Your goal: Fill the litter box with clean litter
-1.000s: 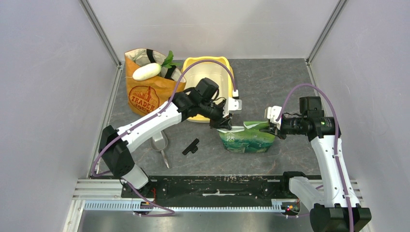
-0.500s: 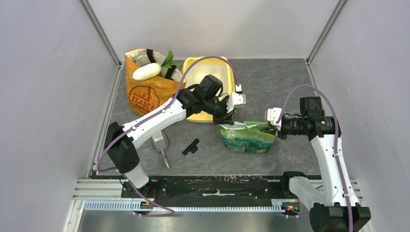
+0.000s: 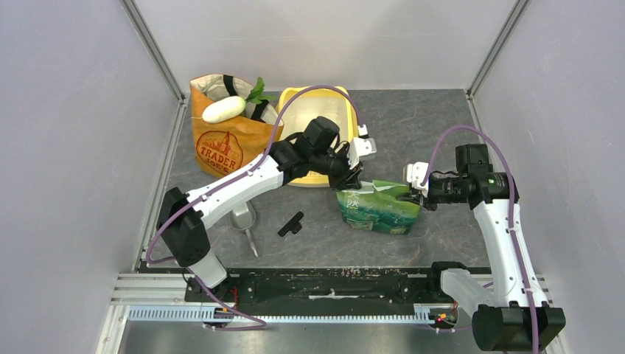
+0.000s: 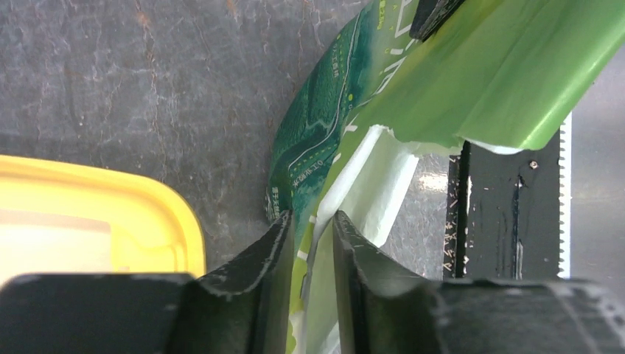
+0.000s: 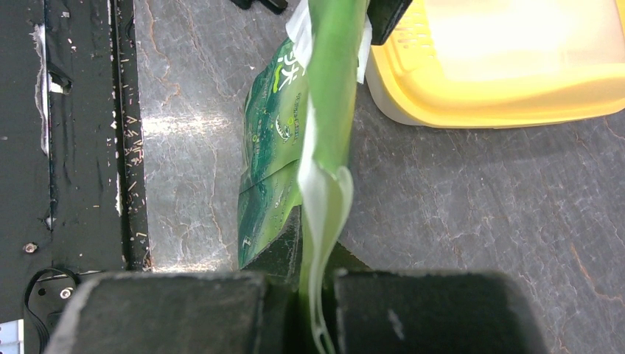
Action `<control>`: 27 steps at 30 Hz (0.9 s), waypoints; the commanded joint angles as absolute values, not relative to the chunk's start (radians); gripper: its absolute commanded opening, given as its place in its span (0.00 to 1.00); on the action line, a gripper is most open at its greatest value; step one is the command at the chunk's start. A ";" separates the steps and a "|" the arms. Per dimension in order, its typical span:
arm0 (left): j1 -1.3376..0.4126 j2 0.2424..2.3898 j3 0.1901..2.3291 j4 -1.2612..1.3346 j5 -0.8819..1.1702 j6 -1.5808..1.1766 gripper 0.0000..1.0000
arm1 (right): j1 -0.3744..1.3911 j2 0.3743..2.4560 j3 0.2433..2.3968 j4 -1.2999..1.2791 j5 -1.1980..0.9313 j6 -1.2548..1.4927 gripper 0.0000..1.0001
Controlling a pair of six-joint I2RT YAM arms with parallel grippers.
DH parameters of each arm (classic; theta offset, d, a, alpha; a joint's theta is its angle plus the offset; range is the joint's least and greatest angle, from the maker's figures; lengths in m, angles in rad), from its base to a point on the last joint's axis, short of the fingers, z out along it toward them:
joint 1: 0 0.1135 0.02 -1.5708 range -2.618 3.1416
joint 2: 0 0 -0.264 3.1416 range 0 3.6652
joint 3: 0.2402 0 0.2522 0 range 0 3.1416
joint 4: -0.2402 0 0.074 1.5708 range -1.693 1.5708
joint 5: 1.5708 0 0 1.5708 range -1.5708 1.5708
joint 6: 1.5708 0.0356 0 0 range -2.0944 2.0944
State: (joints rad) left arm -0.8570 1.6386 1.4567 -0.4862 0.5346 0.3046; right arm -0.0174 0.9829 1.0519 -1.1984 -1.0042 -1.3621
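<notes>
The litter box (image 3: 315, 108) sits toward the far middle of the table (image 3: 420, 129), just to the right of an orange paper grocery bag (image 3: 220, 145) that has a white vegetable (image 3: 223, 109) and some green leaves (image 3: 257, 90) poking out of the top. The box is a yellow plastic tray with rounded corners and a thick rolled rim, and its inner basin looks pale, almost whitish. The right wrist view shows a strip of small slots along one end. From above, the left arm (image 3: 236, 181) lies across the box's near side and hides that edge.

Just off the box's near right corner stands a green foil bag (image 3: 379, 210) with dark print, its torn top showing a white lining. The left pincer (image 3: 348, 179) is at the bag's left top corner. In its wrist view the two fingers (image 4: 258, 284) stand a little apart, with the bag's torn lip in the narrow gap between them and the yellow corner of the box close by on the left. The right pincer (image 3: 413, 193) is clamped tight on the bag's right top corner, the film squeezed flat between its fingers (image 5: 413, 310).

Nearer on the table, left of the bag, lie a clear plastic scoop (image 3: 244, 217) and a small black part (image 3: 291, 223), well apart from the box.
</notes>
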 commanded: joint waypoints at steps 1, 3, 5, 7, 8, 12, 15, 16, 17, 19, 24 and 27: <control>-0.875 1.607 1.435 -0.391 0.551 0.394 0.35 | -0.015 0.980 1.091 -1.227 -1.068 -1.364 0.00; -0.880 1.607 1.419 -0.373 0.524 0.435 0.39 | -0.014 0.979 1.090 -1.228 -1.069 -1.364 0.00; -0.882 1.610 1.418 -0.353 0.489 0.440 0.42 | -0.014 0.979 1.090 -1.232 -1.068 -1.369 0.00; -0.882 1.614 1.423 -0.339 0.463 0.440 0.43 | -0.014 0.983 1.092 -1.238 -1.066 -1.377 0.00; -0.882 1.616 1.428 -0.332 0.443 0.435 0.43 | -0.015 0.982 1.094 -1.237 -1.067 -1.379 0.00; -0.871 1.647 1.498 -0.449 0.408 0.396 0.38 | -0.015 0.988 1.103 -1.242 -1.062 -1.383 0.00; -0.869 1.682 1.575 -0.643 0.427 0.362 0.49 | -0.014 0.984 1.103 -1.239 -1.058 -1.385 0.00; -0.870 1.690 1.589 -0.688 0.428 0.339 0.52 | -0.014 0.983 1.101 -1.239 -1.059 -1.384 0.00; -0.870 1.693 1.596 -0.729 0.426 0.304 0.58 | -0.014 0.982 1.100 -1.237 -1.060 -1.384 0.00; -0.870 1.686 1.584 -0.751 0.377 0.220 0.61 | -0.014 0.984 1.100 -1.236 -1.060 -1.384 0.00; -0.869 1.683 1.575 -0.786 0.235 0.062 0.64 | -0.014 0.985 1.099 -1.227 -1.064 -1.376 0.00; -0.870 1.669 1.570 -0.734 0.174 -0.049 0.65 | -0.014 0.985 1.100 -1.221 -1.067 -1.368 0.00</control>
State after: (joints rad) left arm -0.8711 1.6840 1.5543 -0.7139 0.2970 0.1379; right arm -0.0158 0.9897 1.0626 -1.2320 -1.0172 -1.3651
